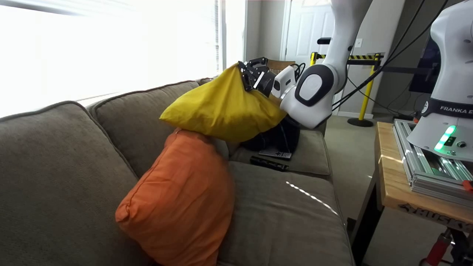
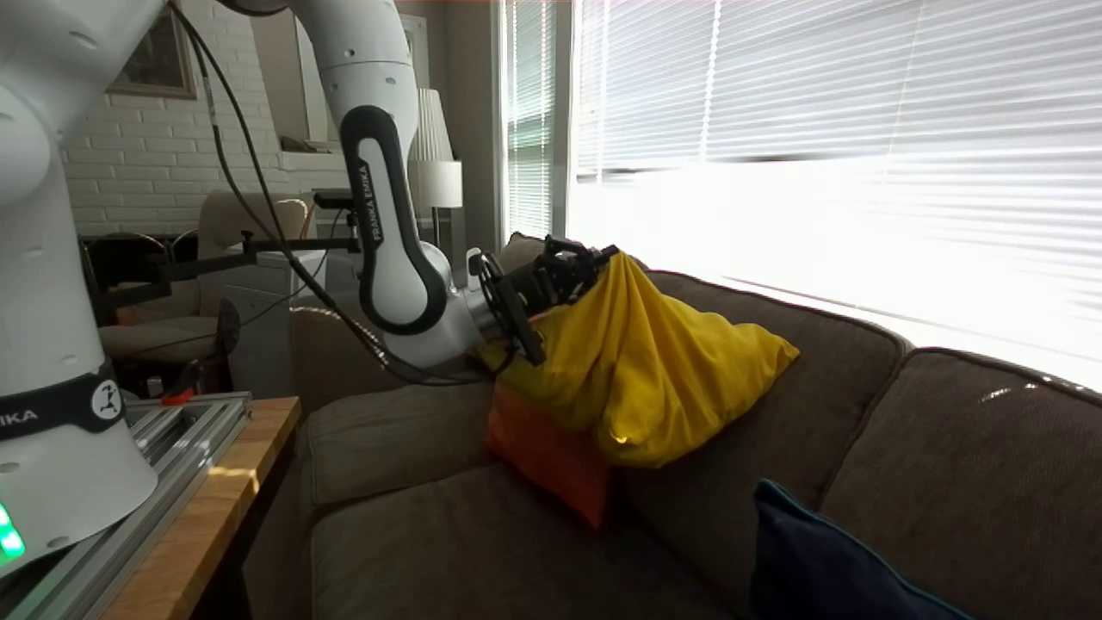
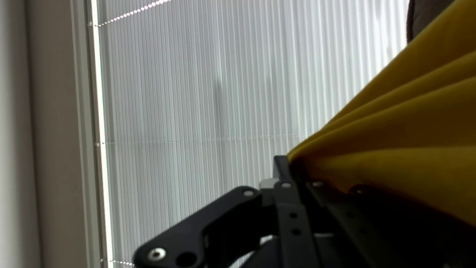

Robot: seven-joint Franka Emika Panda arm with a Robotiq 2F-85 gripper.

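My gripper [image 1: 241,67] is shut on the top of a yellow pillow [image 1: 221,107], which hangs bunched into folds from the grip. In an exterior view the same pillow [image 2: 689,370] drapes down beside the sofa back, below the gripper [image 2: 608,255]. The wrist view shows yellow cloth [image 3: 409,123] pinched at the fingertips and fanning out to the right; the far finger is mostly dark. An orange pillow [image 1: 181,195] leans on the sofa back just beneath the yellow one. Whether those two pillows touch, I cannot tell.
A grey-brown sofa [image 1: 284,218] runs along the bright window. Dark cloth [image 1: 292,133], a grey remote [image 1: 275,153] and a black remote [image 1: 269,163] lie on its far seat. A navy pillow [image 2: 835,560] sits at its far end. The arm's wooden table [image 1: 391,162] stands opposite.
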